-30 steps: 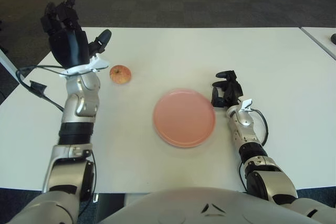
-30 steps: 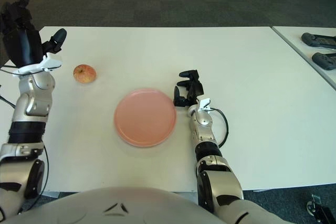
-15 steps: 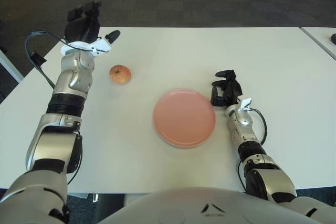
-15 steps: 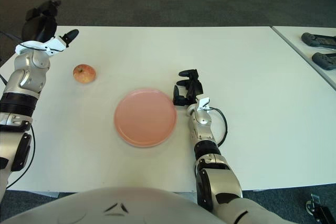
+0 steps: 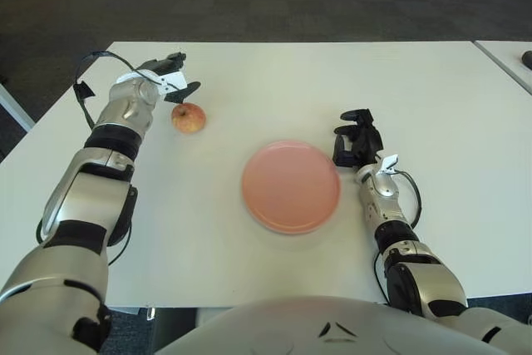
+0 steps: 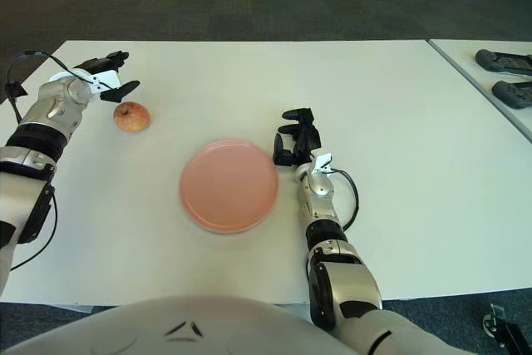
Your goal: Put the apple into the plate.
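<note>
White counter [image 5: 249, 81] carries the apple [image 5: 189, 117] well left of the pink plate [image 5: 291, 186]. Left hand [image 5: 170, 76] hovers just behind the apple, fingers spread, holding nothing, far nearer than the right hand [image 5: 357, 140], which rests curled and empty just right of the plate.

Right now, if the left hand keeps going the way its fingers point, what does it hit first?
Probably nothing: the left hand points right, past the apple's far side, over bare table. Depth is unclear.

left hand [image 5: 170, 74]: we are reaching forward with the arm extended, fingers spread, holding nothing | right hand [image 5: 357, 138]: we are resting it low, forearm down, fingers curled and empty
</note>
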`<state>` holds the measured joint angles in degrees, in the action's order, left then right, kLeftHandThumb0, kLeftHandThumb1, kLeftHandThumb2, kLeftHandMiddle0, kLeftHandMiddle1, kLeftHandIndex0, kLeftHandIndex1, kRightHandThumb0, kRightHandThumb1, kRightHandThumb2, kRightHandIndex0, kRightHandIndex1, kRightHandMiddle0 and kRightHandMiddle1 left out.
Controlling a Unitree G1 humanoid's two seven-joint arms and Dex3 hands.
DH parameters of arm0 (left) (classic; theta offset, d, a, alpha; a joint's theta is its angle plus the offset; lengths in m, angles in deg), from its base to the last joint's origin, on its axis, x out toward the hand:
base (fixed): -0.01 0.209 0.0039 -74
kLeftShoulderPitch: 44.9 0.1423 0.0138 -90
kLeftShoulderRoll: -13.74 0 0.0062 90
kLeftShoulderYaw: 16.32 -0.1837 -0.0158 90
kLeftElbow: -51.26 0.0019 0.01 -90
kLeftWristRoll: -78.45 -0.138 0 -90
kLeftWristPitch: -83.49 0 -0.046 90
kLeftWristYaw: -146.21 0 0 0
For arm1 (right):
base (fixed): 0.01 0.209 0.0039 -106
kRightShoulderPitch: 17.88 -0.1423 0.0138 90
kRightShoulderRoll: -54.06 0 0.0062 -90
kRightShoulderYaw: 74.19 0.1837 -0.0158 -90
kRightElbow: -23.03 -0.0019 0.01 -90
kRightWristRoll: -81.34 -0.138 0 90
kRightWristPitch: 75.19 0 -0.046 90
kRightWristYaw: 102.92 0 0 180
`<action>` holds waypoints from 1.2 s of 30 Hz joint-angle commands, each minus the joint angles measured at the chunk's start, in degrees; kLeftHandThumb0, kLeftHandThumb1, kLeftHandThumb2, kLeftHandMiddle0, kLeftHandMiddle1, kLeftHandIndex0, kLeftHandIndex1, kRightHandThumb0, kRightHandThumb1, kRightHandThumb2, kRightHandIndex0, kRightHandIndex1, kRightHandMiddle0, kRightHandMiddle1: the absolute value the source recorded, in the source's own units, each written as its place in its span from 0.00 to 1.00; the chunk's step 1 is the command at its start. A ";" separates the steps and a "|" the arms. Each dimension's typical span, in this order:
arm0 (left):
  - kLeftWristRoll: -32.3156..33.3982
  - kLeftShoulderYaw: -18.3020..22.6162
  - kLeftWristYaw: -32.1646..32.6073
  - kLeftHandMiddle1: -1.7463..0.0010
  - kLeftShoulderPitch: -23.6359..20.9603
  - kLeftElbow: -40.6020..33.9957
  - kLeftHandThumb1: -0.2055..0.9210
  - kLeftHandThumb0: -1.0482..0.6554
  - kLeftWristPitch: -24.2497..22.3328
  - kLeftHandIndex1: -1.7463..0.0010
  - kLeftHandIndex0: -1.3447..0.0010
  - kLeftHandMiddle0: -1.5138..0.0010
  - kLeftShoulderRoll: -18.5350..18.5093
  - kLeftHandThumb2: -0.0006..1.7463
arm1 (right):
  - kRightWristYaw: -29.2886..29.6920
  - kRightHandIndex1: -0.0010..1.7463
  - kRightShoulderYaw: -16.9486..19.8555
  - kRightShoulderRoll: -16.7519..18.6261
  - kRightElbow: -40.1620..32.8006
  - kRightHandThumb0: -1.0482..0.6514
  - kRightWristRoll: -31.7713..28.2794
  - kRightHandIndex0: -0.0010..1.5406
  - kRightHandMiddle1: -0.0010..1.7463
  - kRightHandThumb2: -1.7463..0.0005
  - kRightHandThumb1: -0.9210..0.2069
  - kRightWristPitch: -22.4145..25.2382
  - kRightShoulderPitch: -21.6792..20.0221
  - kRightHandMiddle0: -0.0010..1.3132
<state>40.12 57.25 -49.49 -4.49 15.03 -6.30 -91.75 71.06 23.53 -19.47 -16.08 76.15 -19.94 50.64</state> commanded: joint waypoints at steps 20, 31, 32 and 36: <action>-2.27 -11.23 -17.57 0.96 -6.68 9.25 1.00 0.00 0.99 1.00 1.00 1.00 -0.61 0.61 | -0.56 1.00 0.52 -0.14 1.66 0.93 -0.17 0.48 1.00 0.13 0.68 0.53 0.36 0.72; -5.07 -15.56 -19.87 1.00 -6.67 8.02 1.00 0.00 1.94 1.00 1.00 1.00 -1.51 0.62 | -0.34 1.00 0.25 -0.39 1.51 0.93 0.26 0.48 1.00 0.14 0.68 0.85 0.46 0.72; -5.42 -16.04 -19.97 1.00 -6.70 7.93 1.00 0.00 2.34 1.00 1.00 1.00 -1.65 0.62 | -0.35 1.00 0.24 -0.38 1.50 0.93 0.23 0.48 1.00 0.14 0.68 0.84 0.47 0.72; -6.14 -16.99 -19.53 1.00 -6.62 7.81 1.00 0.00 2.91 1.00 1.00 1.00 -1.70 0.62 | -0.53 1.00 0.29 -0.47 1.65 0.93 0.07 0.48 1.00 0.14 0.68 0.70 0.39 0.73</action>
<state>34.89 41.22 -68.62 -10.30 23.23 -3.93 -92.61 70.51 23.70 -19.65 -15.64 76.25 -20.36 50.58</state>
